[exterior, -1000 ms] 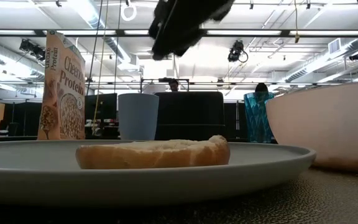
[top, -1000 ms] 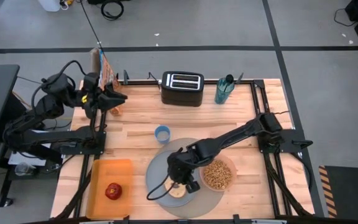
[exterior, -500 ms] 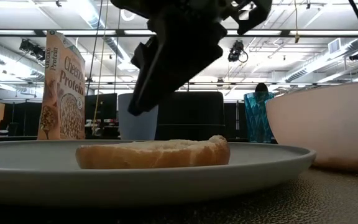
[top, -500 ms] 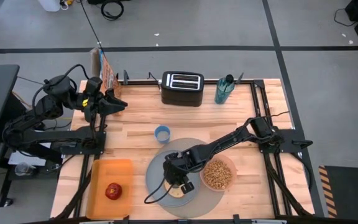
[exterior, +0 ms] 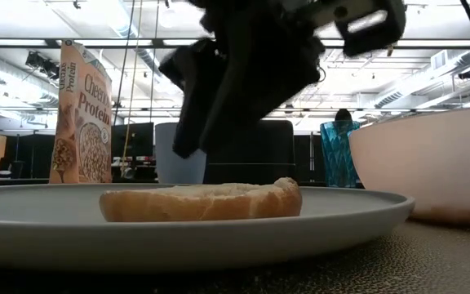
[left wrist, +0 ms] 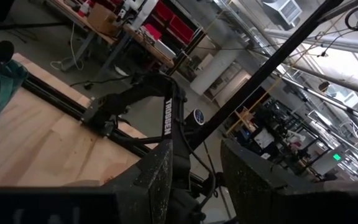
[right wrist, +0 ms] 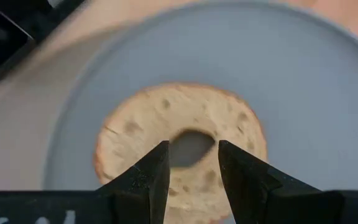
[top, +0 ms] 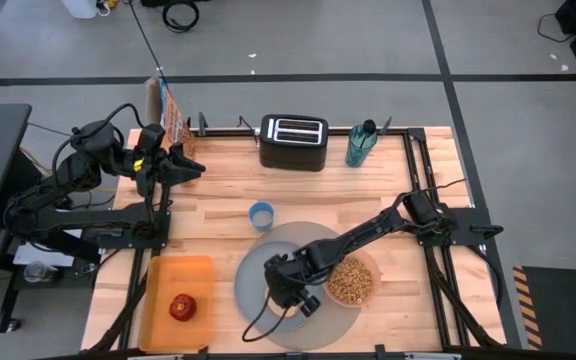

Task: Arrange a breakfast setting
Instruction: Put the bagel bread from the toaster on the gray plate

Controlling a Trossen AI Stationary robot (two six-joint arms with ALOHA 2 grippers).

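Note:
A bagel half (right wrist: 182,146) lies cut face up on the round grey plate (top: 256,283), which sits on the larger grey mat (top: 320,240). The pink bowl (top: 350,281), holding cereal, stands on the mat to the plate's right. My right gripper (right wrist: 192,167) is open and hovers just above the bagel, fingers pointing down over its hole; the low view (exterior: 219,122) shows it clear of the bread (exterior: 202,200). The red apple (top: 181,307) lies on the orange tray (top: 163,275). The teal tumbler (top: 360,145) stands at the far edge. My left gripper (top: 194,168) is open at the far left. I cannot make out the spoon.
A black toaster (top: 293,142) stands at the far edge, and a cereal box (top: 171,115) at the far left corner. A small blue cup (top: 261,215) stands just beyond the mat. Bare wood lies between the cup and the toaster.
My right gripper has come down over the plate and a little toward the table's near edge, and now hangs low above the bagel half. The bagel, plate and bowl have stayed put.

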